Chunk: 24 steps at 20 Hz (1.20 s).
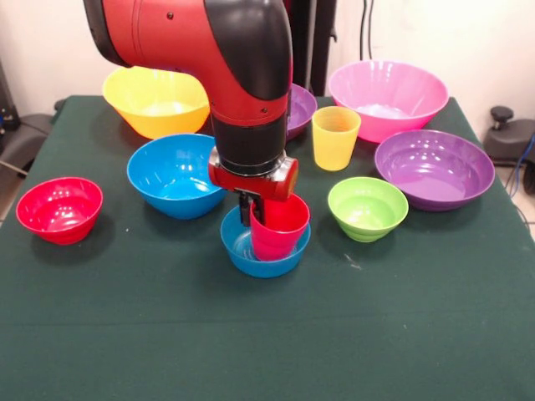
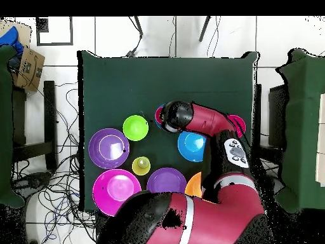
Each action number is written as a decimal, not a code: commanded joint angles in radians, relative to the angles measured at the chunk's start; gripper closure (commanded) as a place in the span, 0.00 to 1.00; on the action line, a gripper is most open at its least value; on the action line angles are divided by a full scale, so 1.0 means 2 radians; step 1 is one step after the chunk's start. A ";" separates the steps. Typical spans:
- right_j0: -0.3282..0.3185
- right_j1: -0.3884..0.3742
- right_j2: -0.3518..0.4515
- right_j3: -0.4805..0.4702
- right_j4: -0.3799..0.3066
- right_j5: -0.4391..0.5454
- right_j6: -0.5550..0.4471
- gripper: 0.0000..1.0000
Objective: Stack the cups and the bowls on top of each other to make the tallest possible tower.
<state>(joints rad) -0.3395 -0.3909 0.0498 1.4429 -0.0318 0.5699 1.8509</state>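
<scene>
Gripper (image 1: 252,209) fingers pinching the red cup's (image 1: 278,225) rim, cup tilted inside the small blue bowl (image 1: 242,251), fingertips mostly hidden by the cup, overhead the arm (image 2: 209,121) covers both, one purple bowl (image 1: 299,107) half hidden behind the arm.

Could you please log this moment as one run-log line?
gripper: shut on red cup | cup: tilted in small blue bowl | tower: just begun
</scene>
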 commanded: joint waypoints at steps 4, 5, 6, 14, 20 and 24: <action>0.011 0.014 0.053 0.005 -0.014 0.053 -0.011 1.00; 0.013 0.013 0.052 0.006 -0.015 0.055 -0.009 1.00; 0.015 0.013 0.047 0.005 -0.016 0.059 -0.007 1.00; 0.025 0.018 0.029 -0.008 -0.023 0.077 -0.001 1.00; 0.033 0.017 0.014 -0.010 -0.032 0.078 0.003 1.00; 0.031 0.015 0.008 -0.007 -0.035 0.076 -0.001 1.00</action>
<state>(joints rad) -0.3010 -0.3911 0.0395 1.4425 -0.0316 0.6300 1.8509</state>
